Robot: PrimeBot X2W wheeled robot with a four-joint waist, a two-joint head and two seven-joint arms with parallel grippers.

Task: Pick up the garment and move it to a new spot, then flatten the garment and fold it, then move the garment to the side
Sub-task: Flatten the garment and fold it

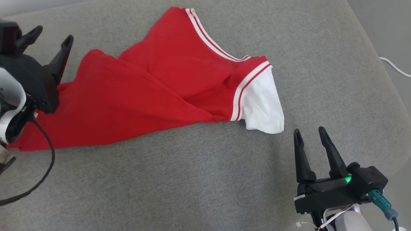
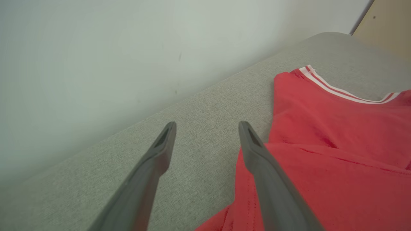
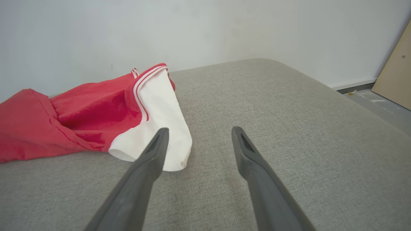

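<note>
The garment [image 1: 154,86], a red shirt with a white sleeve [image 1: 261,102] and red-and-white striped trim [image 1: 212,38] along its neckline, lay crumpled across the far left part of a grey cushioned surface [image 1: 192,179]. It was bunched in long diagonal folds, and the sleeve pointed toward the robot's right. The left gripper [image 1: 53,33] hung at the garment's left edge with its two dark fingers spread wide and nothing between them. In the left wrist view its right-hand finger [image 2: 266,173] lay over the red cloth (whether it actually touched the fabric could not be told), while the other finger [image 2: 151,173] stood over bare grey cushion. The right gripper [image 1: 309,130] was also parted and empty, with a green light [image 1: 347,179] lit on its body. It sat just beside the sleeve's lower hem, apart from it. In the right wrist view one finger [image 3: 144,173] overlapped the sleeve's open end. A pale wall [image 2: 96,48] rose behind the cushion, and a white cable [image 1: 395,67] ran across the floor at the far right.
</note>
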